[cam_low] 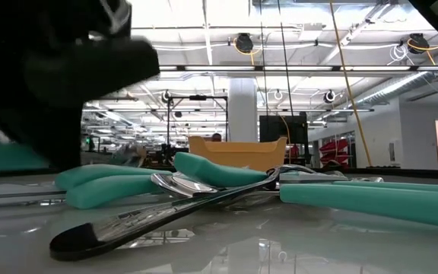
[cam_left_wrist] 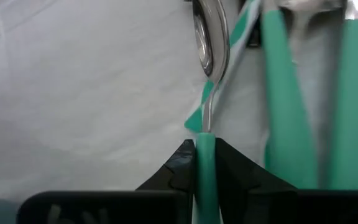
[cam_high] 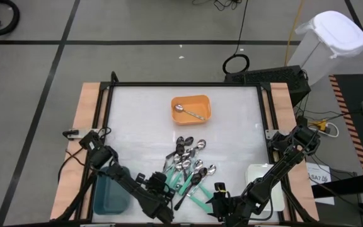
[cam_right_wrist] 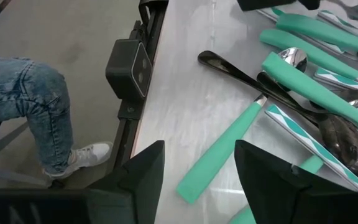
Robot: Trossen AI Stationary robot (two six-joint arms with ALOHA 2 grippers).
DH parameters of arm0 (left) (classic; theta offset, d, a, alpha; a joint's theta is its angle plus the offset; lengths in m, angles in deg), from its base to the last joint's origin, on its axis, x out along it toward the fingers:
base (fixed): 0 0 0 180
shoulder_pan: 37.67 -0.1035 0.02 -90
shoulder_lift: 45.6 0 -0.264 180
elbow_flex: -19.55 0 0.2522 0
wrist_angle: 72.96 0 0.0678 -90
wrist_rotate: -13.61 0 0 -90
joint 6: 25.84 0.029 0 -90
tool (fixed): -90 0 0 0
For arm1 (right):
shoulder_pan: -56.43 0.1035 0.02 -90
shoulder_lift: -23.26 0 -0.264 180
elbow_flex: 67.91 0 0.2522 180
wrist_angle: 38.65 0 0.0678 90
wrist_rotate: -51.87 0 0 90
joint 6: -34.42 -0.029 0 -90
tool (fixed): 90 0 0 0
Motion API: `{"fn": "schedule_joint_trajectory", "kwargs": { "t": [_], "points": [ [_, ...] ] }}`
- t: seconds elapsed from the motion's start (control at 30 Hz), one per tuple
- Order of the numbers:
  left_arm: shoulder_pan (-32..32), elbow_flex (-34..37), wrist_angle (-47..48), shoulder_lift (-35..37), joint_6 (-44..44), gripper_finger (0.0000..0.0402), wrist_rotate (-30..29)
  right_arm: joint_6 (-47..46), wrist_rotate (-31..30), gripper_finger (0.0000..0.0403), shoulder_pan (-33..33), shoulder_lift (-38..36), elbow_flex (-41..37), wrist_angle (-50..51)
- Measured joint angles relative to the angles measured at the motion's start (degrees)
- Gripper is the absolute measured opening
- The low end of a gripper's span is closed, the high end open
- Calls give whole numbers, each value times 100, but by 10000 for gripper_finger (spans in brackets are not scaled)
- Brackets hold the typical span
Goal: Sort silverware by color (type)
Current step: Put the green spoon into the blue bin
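Table (cam_high: 137,107): white top, spoon pile (cam_high: 188,165) near front edge.
Left gripper (cam_left_wrist: 205,163): fingers pinched on one teal-handled spoon (cam_left_wrist: 206,124) at pile's left side.
Right gripper (cam_right_wrist: 199,168): partly open, holding nothing, beside pile.

Two dark jointed arms (cam_high: 131,183) — matte black wedge fingers (cam_right_wrist: 143,167), trailing cables.

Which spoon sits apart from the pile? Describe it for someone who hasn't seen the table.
Find the orange tray toward the table's far edge, beyond the spoon pile. One all-silver spoon lies inside it, diagonally. It is the only spoon in that tray; all the others lie heaped together on the white tabletop.
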Motion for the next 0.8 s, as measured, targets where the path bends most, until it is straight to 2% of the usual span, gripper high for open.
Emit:
{"fn": "schedule_joint_trajectory", "kwargs": {
  "t": [0.33,0.47,0.6,0.8],
  "points": [
    [75,-340,37,7,207,43,-648,-2,-18,192,0,0,0,0],
    [74,-573,42,11,460,43,-934,-4,-357,192,-1,0,0,-4],
    [132,-1060,38,22,1044,44,-1392,-2,-622,192,-4,0,0,-4],
    [286,-1847,38,24,2407,44,-2491,563,-974,192,-23,0,2,11]
  ]
}}
